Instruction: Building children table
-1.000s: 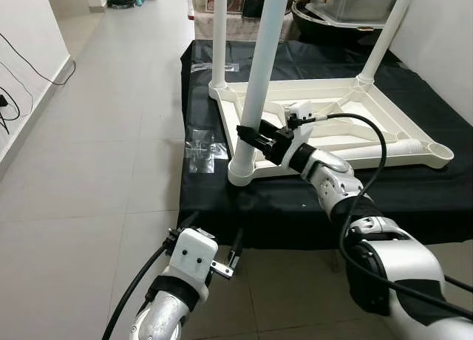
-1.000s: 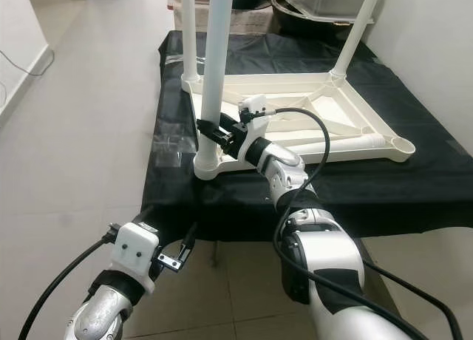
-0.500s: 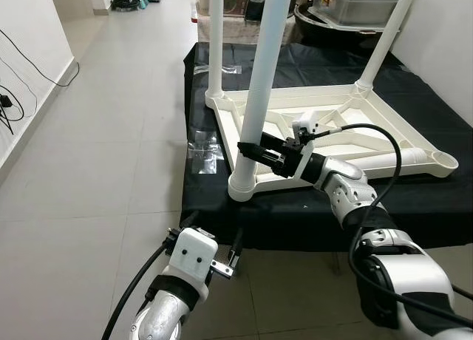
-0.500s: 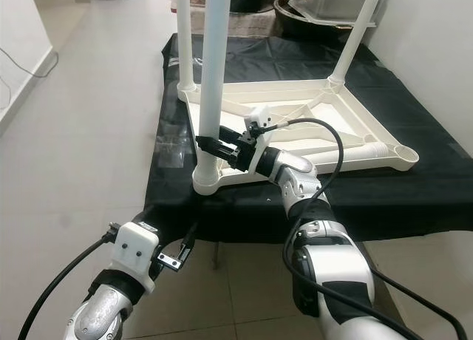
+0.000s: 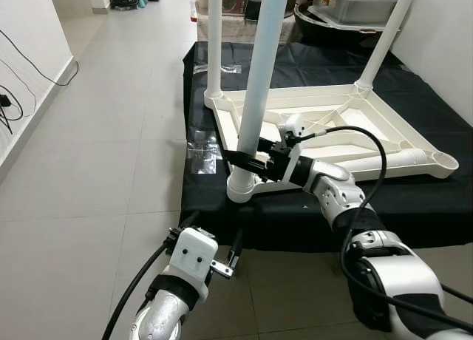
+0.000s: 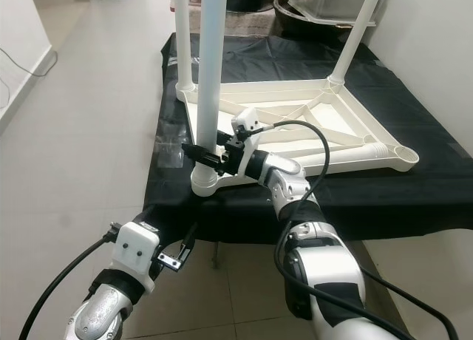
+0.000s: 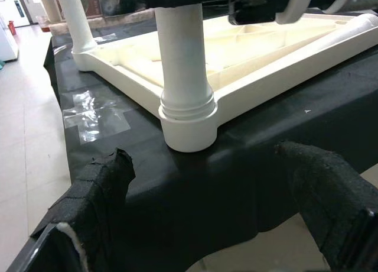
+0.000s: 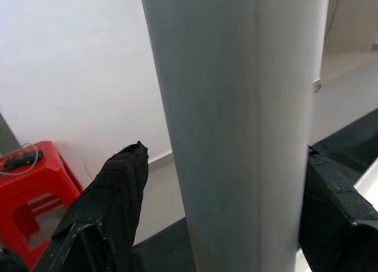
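Right now the right gripper (image 5: 240,160) is reaching across to the near leg (image 5: 260,81) of the upside-down table (image 5: 332,126), which is lying top-down on the black cloth (image 5: 214,199). The fingers are straddling the leg low down, just above the corner socket (image 5: 240,188) it's sitting in. In the right wrist view one finger (image 8: 112,195) is showing on each side of the white tube; they're spread about as wide as the leg, but whether the pads are actually pressing it I can't tell.

Key relation: the leg's long axis is running straight up, and the fingers are crossing it level, coming in from approx 3 o'clock of the leg (as the head cam sees it). So any twist or push to seat the leg should be going around or down that upright axis, I'd judge.

The right arm is clearly the nearer one. The left gripper (image 5: 214,260) is hanging low at 6 o'clock, off the cloth's front edge, fingers apart w/ nothing in them, facing the socket from below.

Two more legs (image 5: 216,37) are standing at the far corners.
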Tool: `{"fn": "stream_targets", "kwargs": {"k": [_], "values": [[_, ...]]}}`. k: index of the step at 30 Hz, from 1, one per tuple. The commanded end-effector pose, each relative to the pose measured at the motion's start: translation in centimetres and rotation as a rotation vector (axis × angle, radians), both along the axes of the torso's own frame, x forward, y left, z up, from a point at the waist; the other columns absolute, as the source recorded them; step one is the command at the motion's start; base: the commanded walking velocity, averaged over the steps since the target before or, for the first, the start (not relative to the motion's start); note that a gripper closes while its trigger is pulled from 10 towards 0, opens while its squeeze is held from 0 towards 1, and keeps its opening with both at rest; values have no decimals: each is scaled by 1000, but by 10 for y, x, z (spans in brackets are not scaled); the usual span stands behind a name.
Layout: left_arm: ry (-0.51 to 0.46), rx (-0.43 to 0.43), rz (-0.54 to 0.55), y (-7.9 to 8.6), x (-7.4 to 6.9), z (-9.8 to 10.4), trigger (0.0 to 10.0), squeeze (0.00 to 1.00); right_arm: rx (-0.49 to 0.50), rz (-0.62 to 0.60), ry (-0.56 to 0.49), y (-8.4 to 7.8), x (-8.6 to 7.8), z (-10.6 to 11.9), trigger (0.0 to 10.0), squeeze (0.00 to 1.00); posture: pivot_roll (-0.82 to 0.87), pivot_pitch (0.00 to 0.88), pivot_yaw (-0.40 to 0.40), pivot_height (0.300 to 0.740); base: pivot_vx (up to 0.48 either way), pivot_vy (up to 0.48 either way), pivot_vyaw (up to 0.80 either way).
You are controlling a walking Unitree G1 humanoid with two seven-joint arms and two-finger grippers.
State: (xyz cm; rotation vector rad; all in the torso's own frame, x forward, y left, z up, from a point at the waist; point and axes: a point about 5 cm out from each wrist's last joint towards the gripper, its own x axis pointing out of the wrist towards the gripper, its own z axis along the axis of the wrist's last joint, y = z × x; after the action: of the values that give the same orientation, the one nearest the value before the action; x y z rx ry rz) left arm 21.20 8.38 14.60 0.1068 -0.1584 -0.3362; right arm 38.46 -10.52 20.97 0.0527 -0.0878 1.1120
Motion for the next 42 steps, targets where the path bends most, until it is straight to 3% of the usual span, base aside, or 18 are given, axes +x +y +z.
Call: {"fn": "stream_targets", "kwargs": {"k": [1, 9, 10, 12, 13, 18, 22, 23, 24, 26, 27, 29, 30, 31, 33, 35, 38, 42], "values": [[23, 10, -4, 0, -1, -4, 10000, 0, -26, 58, 5, 11, -2, -2, 10000, 0, 127, 136, -102, 740, 0, 0, 0], [23, 11, -3, -1, -2, -4, 10000, 0, -51, 77, 21, 28, 0, 3, 10000, 0, 131, 143, -111, 740, 0, 0, 0], [22, 10, -4, -1, -3, -4, 10000, 0, -41, 83, 29, 30, 0, 4, 4627, 0, 132, 144, -114, 740, 0, 0, 0], [21, 10, -4, -1, -3, -3, 10000, 0, -34, 86, 34, 32, 0, 4, 4627, 0, 132, 144, -114, 740, 0, 0, 0], [22, 11, -4, -2, -3, -4, 10000, 0, -28, 88, 34, 33, 0, 4, 0, 0, 132, 144, -114, 740, 0, 0, 0], [22, 11, -5, -3, -3, -4, 10000, 0, -20, 42, 32, 34, 2, 4, 0, 0, 132, 141, -116, 740, 0, 0, 0], [20, 11, -4, -3, -3, -3, 10000, 0, -14, -131, 42, 30, 8, -1, 0, 0, 130, 138, -115, 740, 0, 0, 0], [18, 10, -5, -3, -3, -3, 10000, 0, -11, -362, 36, 20, 16, -3, 0, 0, 129, 137, -114, 740, 0, 0, 0], [18, 10, -5, -3, -3, -3, 10000, 0, -11, -362, 36, 20, 16, -3, 0, 0, 129, 137, -114, 740, 0, 0, 0], [18, 9, -6, -3, -2, -3, 10000, 0, -12, -628, 49, 4, 24, -5, 0, 0, 121, 130, -105, 740, 0, 0, 0], [18, 9, -6, -3, -2, -3, 10000, 0, -12, -628, 49, 4, 24, -5, 0, 0, 121, 130, -105, 740, 0, 0, 0], [19, 9, -6, -2, -1, -4, 10000, 0, 0, -946, 85, -20, 28, -10, 0, 0, 118, 128, -98, 740, 0, 0, 0], [19, 9, -6, -2, -1, -4, 10000, 0, 0, -946, 85, -20, 28, -10, 0, 0, 118, 128, -98, 740, 0, 0, 0], [20, 7, -4, -2, 0, -4, 10000, 0, 21, -1131, 96, -35, 26, -13, 0, 0, 117, 124, -96, 740, 0, 0, 0], [20, 7, -4, -2, 0, -4, 10000, 0, 21, -1131, 96, -35, 26, -13, 0, 0, 117, 124, -96, 740, 0, 0, 0], [21, 9, -3, -1, 1, -5, 10000, 0, 89, -1356, 143, -48, 19, -21, 0, 0, 117, 120, -95, 740, 0, 0, 0], [21, 11, -6, -1, 1, -6, 10000, 0, 155, -1485, 183, -38, 10, -26, 0, 0, 119, 113, -95, 740, 0, 0, 0], [20, 11, -8, -2, 1, -6, 10000, 0, 179, -1495, 200, -24, 8, -26, 0, 0, 122, 111, -96, 740, 0, 0, 0]]}}
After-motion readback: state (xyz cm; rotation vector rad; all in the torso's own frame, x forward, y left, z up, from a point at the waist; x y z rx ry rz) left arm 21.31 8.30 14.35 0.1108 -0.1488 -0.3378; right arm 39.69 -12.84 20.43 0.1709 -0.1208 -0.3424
